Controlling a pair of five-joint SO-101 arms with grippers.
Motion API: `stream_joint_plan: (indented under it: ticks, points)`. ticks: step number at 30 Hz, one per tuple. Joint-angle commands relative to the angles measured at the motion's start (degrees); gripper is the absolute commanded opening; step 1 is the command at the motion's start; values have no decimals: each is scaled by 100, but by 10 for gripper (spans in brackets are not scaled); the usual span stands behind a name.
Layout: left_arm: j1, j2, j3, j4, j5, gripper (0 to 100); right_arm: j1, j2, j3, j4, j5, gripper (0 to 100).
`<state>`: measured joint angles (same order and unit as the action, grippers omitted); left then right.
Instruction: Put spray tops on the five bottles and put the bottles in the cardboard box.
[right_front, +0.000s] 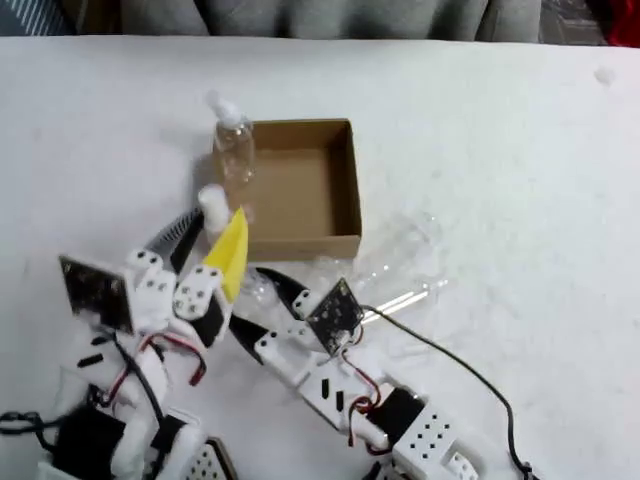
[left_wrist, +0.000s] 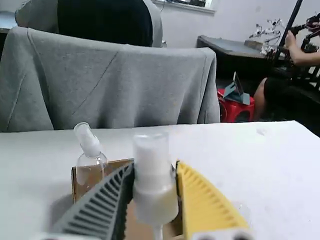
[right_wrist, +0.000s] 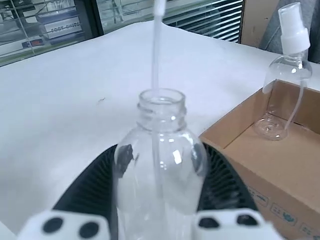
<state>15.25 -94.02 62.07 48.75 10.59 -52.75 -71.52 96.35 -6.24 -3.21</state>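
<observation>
The left hand (left_wrist: 154, 175) was clamped on a white spray top (left_wrist: 151, 150) above the box's front left corner. Just beside it, the right hand (right_wrist: 161, 155) gripped an open bottle (right_wrist: 161, 107), with the dip tube (right_wrist: 157, 45) already inside the neck. The top likely needed lowering straight, tube centred, then twisting with the bottle kept upright. A capped bottle (right_front: 234, 145) stood by the left wall of the cardboard box (right_front: 305, 245). Loose bottles (right_front: 400, 250) lay to the right on the white bench (right_front: 520, 150). A grey-draped chair (left_wrist: 110, 80) stood beyond the bench's far edge.
</observation>
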Motion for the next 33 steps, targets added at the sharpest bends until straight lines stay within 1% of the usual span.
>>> stream_joint_plan:
  ticks: [1,5,9,14,21,33]
  points:
    - [127,-620,396,255,35,22,4,-92,62,4,79,15]
    - [136,-1095,545,607,35,22,4,-92,62,4,79,15]
    - [136,-1086,651,826,62,22,4,-92,62,4,79,15]
    - [154,-1086,703,853,62,23,4,-92,62,4,79,15]
    - [769,-1077,712,1090,35,24,22,-92,62,4,79,15]
    - [769,-1077,712,1099,35,24,22,-92,62,4,79,15]
